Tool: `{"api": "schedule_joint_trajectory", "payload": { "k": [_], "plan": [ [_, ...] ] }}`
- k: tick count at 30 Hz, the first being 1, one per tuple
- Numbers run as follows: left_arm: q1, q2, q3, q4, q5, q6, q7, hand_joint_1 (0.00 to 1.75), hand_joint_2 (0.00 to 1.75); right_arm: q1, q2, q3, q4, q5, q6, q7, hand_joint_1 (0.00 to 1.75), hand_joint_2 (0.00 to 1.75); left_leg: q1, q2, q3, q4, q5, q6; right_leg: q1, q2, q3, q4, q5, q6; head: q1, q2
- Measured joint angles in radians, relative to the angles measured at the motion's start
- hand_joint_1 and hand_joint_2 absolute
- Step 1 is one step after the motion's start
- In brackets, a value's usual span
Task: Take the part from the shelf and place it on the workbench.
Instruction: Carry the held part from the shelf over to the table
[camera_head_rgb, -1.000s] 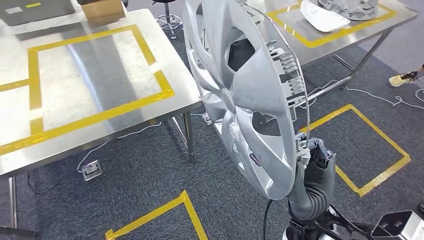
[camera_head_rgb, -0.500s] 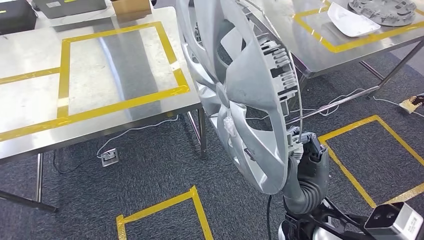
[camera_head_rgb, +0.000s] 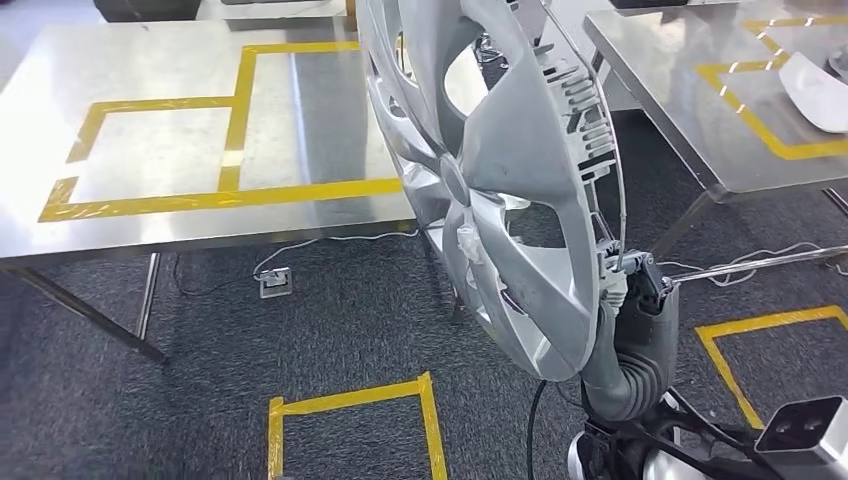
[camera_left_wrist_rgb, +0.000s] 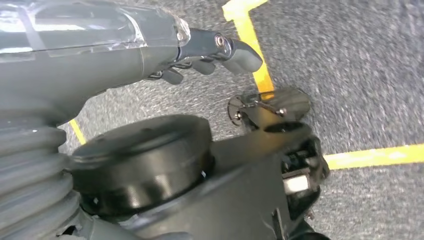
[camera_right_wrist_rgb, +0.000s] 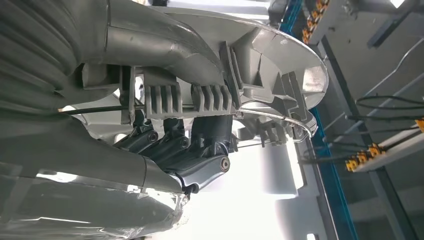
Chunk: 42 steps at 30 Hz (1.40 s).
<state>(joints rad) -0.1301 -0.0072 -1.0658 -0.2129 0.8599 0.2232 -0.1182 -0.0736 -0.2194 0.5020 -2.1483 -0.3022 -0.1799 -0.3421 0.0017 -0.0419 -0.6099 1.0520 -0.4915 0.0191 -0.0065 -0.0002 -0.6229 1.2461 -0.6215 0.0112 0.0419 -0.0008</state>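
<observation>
The part is a large silver wheel cover (camera_head_rgb: 500, 170), standing on edge close in front of me in the head view. My right hand (camera_head_rgb: 625, 285) grips its lower rim from behind; in the right wrist view dark fingers (camera_right_wrist_rgb: 190, 145) wrap the ribbed clips and wire ring of the wheel cover (camera_right_wrist_rgb: 225, 60). The steel workbench (camera_head_rgb: 170, 215), marked with yellow tape rectangles, stands ahead on the left beyond the cover. My left hand (camera_left_wrist_rgb: 200, 55) hangs over the carpet, fingers loosely bent and holding nothing.
A second steel table (camera_head_rgb: 690, 110) with yellow tape stands at the right, a white part (camera_head_rgb: 815, 95) lying on it. Dark carpet carries yellow tape squares (camera_head_rgb: 350, 420). Cables and a floor socket (camera_head_rgb: 275, 282) lie under the workbench.
The whole picture has shifted: my view has turned, so the workbench now lies more squarely ahead and the right table has slid toward the edge. The wheel cover stays in my right hand.
</observation>
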Motion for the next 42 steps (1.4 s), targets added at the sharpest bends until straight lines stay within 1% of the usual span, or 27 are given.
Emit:
{"api": "schedule_joint_trajectory", "payload": {
  "k": [2,3,4,6,7,9,10,11,12,13,14,15,17,18,19,21,23,25,27,28,29,30,32,33,34,35,42],
  "plan": [
    [0.000,-0.001,0.000,0.000,0.002,-0.001,0.009,0.00,1.75,-0.007,0.000,0.000,0.000,-0.001,-0.003,0.003,1.75,1.75,-0.003,-0.023,0.000,-0.001,0.003,0.000,0.004,0.027,0.053,-0.132,0.073,-0.020,0.005,0.000],
    [0.000,-0.001,0.000,0.000,0.002,-0.002,0.012,0.00,1.75,-0.010,-0.001,0.000,-0.001,-0.001,-0.004,0.004,1.75,1.75,-0.002,-0.031,-0.001,-0.001,0.005,-0.002,0.006,0.039,0.073,-0.180,0.093,-0.028,0.005,0.000],
    [0.000,-0.002,0.000,0.000,0.002,-0.002,0.014,0.00,1.75,-0.013,-0.001,0.000,-0.003,-0.002,-0.005,0.004,1.75,1.75,0.000,-0.039,-0.005,-0.002,0.009,-0.007,0.009,0.049,0.083,-0.207,0.101,-0.033,0.005,0.000],
    [0.001,-0.003,0.000,0.000,0.002,-0.004,0.016,0.00,1.75,-0.017,-0.001,0.000,-0.006,-0.002,-0.006,0.005,1.75,1.75,0.005,-0.051,-0.011,-0.007,0.018,-0.020,0.012,0.043,0.087,-0.226,0.103,-0.036,0.009,0.000],
    [0.002,-0.002,0.000,0.000,0.003,-0.004,0.017,0.00,1.75,-0.019,-0.001,0.001,-0.007,-0.002,-0.006,0.006,1.75,1.75,0.004,-0.045,-0.014,-0.008,0.018,-0.026,0.010,0.034,0.091,-0.240,0.108,-0.034,0.011,0.000],
    [0.003,0.000,0.000,0.000,0.002,-0.004,0.019,0.00,1.75,-0.020,0.000,0.001,-0.008,-0.002,-0.009,0.007,1.75,1.75,-0.002,-0.001,-0.033,0.023,-0.012,-0.037,0.004,0.015,0.100,-0.273,0.123,-0.033,0.002,0.000],
    [0.002,0.001,0.000,0.000,0.001,-0.004,0.019,0.00,1.75,-0.019,0.000,0.001,-0.008,-0.002,-0.010,0.008,1.75,1.75,-0.001,0.026,-0.052,0.066,-0.042,-0.042,0.002,0.005,0.102,-0.282,0.129,-0.032,-0.006,0.000],
    [0.001,0.002,0.000,0.000,0.000,-0.004,0.018,0.00,1.75,-0.017,0.000,0.001,-0.008,-0.003,-0.012,0.008,1.75,1.75,0.002,0.041,-0.078,0.124,-0.076,-0.048,0.001,-0.004,0.101,-0.285,0.131,-0.034,-0.014,0.000],
    [0.001,0.002,0.000,0.000,0.000,-0.004,0.017,0.00,1.75,-0.015,0.000,0.001,-0.007,-0.004,-0.013,0.008,1.75,1.75,0.006,0.044,-0.101,0.182,-0.101,-0.054,0.001,-0.016,0.100,-0.284,0.132,-0.034,-0.019,0.000],
    [0.002,0.003,0.000,0.000,-0.001,-0.004,0.016,0.00,1.75,-0.013,0.000,0.001,-0.006,-0.004,-0.014,0.008,1.75,1.75,0.010,0.044,-0.115,0.219,-0.112,-0.059,0.000,-0.026,0.100,-0.282,0.131,-0.033,-0.024,0.000],
    [0.002,0.003,0.000,0.000,-0.002,-0.004,0.014,0.00,1.75,-0.011,0.000,0.001,-0.005,-0.006,-0.014,0.007,1.75,1.75,0.014,0.045,-0.112,0.223,-0.104,-0.064,-0.001,-0.035,0.099,-0.279,0.130,-0.031,-0.029,0.000],
    [0.003,0.004,0.000,0.000,-0.002,-0.004,0.014,0.00,1.75,-0.010,0.000,0.002,-0.004,-0.009,-0.014,0.007,1.75,1.75,0.018,0.048,-0.089,0.189,-0.079,-0.069,-0.002,-0.042,0.099,-0.275,0.127,-0.027,-0.034,0.000],
    [0.002,0.006,0.000,0.000,-0.004,-0.004,0.013,0.00,1.75,-0.010,0.000,0.002,-0.004,-0.021,-0.013,0.003,1.75,1.75,0.022,0.058,-0.015,0.066,-0.028,-0.074,-0.004,-0.050,0.096,-0.261,0.118,-0.013,-0.042,0.000],
    [0.002,0.006,0.000,0.000,-0.004,-0.004,0.012,0.00,1.75,-0.010,0.000,0.002,-0.004,-0.029,-0.012,0.000,1.75,1.75,0.022,0.062,0.011,0.020,-0.016,-0.068,-0.003,-0.052,0.094,-0.252,0.113,-0.006,-0.045,0.000],
    [0.003,0.006,0.000,0.000,-0.004,-0.004,0.012,0.00,1.75,-0.011,0.000,0.002,-0.004,-0.037,-0.011,-0.004,1.75,1.75,0.021,0.064,0.025,-0.004,-0.014,-0.060,-0.002,-0.054,0.091,-0.245,0.110,0.000,-0.045,0.000],
    [0.004,0.008,0.000,0.000,-0.004,-0.004,0.012,0.00,1.75,-0.010,0.000,0.002,-0.004,-0.054,-0.006,-0.010,1.75,1.75,0.017,0.062,0.023,-0.008,-0.017,-0.040,-0.003,-0.055,0.088,-0.241,0.110,0.009,-0.042,0.000],
    [0.004,0.009,0.000,0.000,-0.005,-0.004,0.013,0.00,1.75,-0.009,0.000,0.001,-0.002,-0.066,-0.002,-0.017,1.75,1.75,0.017,0.060,0.021,-0.010,-0.014,-0.027,-0.007,-0.047,0.083,-0.231,0.099,0.017,-0.037,0.000],
    [0.003,0.008,0.000,0.000,-0.006,-0.005,0.013,0.00,1.75,-0.009,0.000,0.001,0.001,-0.072,0.003,-0.021,1.75,1.75,0.018,0.057,0.019,-0.012,-0.010,-0.016,-0.009,-0.026,0.052,-0.155,0.046,0.024,-0.029,0.000],
    [0.002,0.008,0.000,0.000,-0.006,-0.005,0.014,0.00,1.75,-0.006,0.000,0.001,0.004,-0.075,0.005,-0.023,1.75,1.75,0.014,0.053,0.016,-0.012,-0.008,-0.011,-0.009,-0.012,-0.003,-0.021,-0.021,0.026,-0.016,0.000],
    [0.003,0.008,0.000,0.000,-0.006,-0.005,0.014,0.00,1.75,-0.003,0.000,0.001,0.006,-0.075,0.006,-0.024,1.75,1.75,0.012,0.050,0.015,-0.012,-0.008,-0.010,-0.009,-0.010,-0.023,0.028,-0.036,0.025,-0.011,0.000],
    [0.003,0.009,0.000,0.000,-0.006,-0.005,0.015,0.00,1.75,-0.001,0.000,0.000,0.009,-0.076,0.006,-0.024,1.75,1.75,0.010,0.046,0.015,-0.012,-0.008,-0.008,-0.009,-0.009,-0.030,0.044,-0.031,0.022,-0.006,0.000],
    [0.003,0.009,0.000,0.000,-0.006,-0.005,0.016,0.00,1.75,0.001,0.000,0.000,0.011,-0.076,0.006,-0.024,1.75,1.75,0.008,0.042,0.016,-0.012,-0.009,-0.005,-0.010,-0.009,-0.018,0.021,-0.007,0.021,-0.002,0.000],
    [0.002,0.008,0.000,0.000,-0.006,-0.005,0.018,0.00,1.75,0.002,0.000,0.000,0.013,-0.078,0.007,-0.024,1.75,1.75,0.006,0.035,0.019,-0.011,-0.011,0.001,-0.012,-0.008,0.042,-0.108,0.067,0.024,0.002,0.000],
    [0.002,0.009,0.000,0.000,-0.006,-0.005,0.020,0.00,1.75,0.001,0.000,0.000,0.013,-0.080,0.009,-0.025,1.75,1.75,0.003,0.033,0.019,-0.010,-0.012,0.001,-0.012,-0.007,0.070,-0.172,0.090,0.029,0.004,0.000],
    [0.002,0.009,0.000,0.000,-0.006,-0.005,0.021,0.00,1.75,0.000,0.000,0.001,0.014,-0.082,0.011,-0.026,1.75,1.75,0.000,0.031,0.016,-0.008,-0.012,0.001,-0.013,-0.005,0.090,-0.217,0.098,0.033,0.006,0.000],
    [0.002,0.010,0.000,0.000,-0.006,-0.005,0.022,0.00,1.75,0.000,0.000,0.000,0.014,-0.084,0.013,-0.028,1.75,1.75,-0.002,0.029,0.013,-0.006,-0.012,0.000,-0.012,-0.002,0.098,-0.238,0.095,0.034,0.005,0.000],
    [0.004,0.009,0.000,0.000,-0.007,-0.004,-0.002,0.00,1.75,0.003,0.000,0.000,0.015,-0.101,0.033,-0.046,1.75,1.75,-0.002,0.032,0.013,-0.009,-0.011,-0.005,-0.009,0.001,0.101,-0.243,0.088,0.025,-0.007,0.000]
  ]
}}
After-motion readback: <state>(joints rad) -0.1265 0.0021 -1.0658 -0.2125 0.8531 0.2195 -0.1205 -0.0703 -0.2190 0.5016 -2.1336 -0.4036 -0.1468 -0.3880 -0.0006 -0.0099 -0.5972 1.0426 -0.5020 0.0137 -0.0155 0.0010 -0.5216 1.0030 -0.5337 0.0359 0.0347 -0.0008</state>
